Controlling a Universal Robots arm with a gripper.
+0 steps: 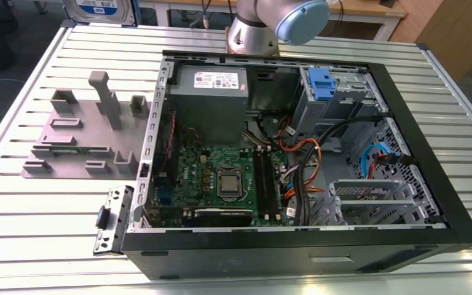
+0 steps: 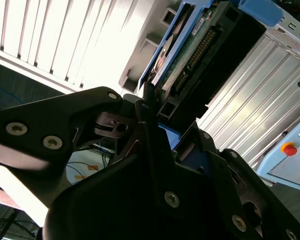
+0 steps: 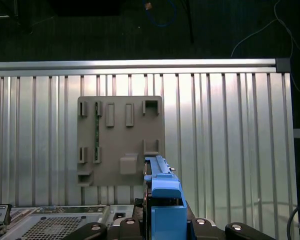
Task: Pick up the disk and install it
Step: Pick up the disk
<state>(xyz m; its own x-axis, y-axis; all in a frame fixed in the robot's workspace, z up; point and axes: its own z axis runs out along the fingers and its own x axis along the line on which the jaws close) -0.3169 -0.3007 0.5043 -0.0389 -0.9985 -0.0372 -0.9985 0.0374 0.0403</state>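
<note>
The disk (image 3: pixel 164 195) is gripped by the hand (image 2: pixel 166 134), whose fingers are closed against the two sides of its blue caddy. In the second wrist view the drive is seen edge-on, with its circuit board and connector side exposed. It is held in the air, clear of the counter (image 1: pixel 23 215). In the first wrist view it hangs above the slats just beside the grey fixture (image 3: pixel 120 140), touching neither. In the exterior view it appears at the upper edge, toward the exterior view's left, well apart from the open computer case (image 1: pixel 432 203).

The step in hand is judged to be the carry from the fixture to the case, so the pick-up looks done and the install not yet begun. The grip is taken on the plastic frame, so some flex or slip is possible. A steady, unhurried carry with no sudden turn of the wrist is therefore advised. The disk is best kept high enough to pass over the case wall.

The orange and black cables (image 1: pixel 302 147) lie loose near the drive cage, where a blue latch sits on top, and they are best avoided. Which slot is free cannot be told.
</note>
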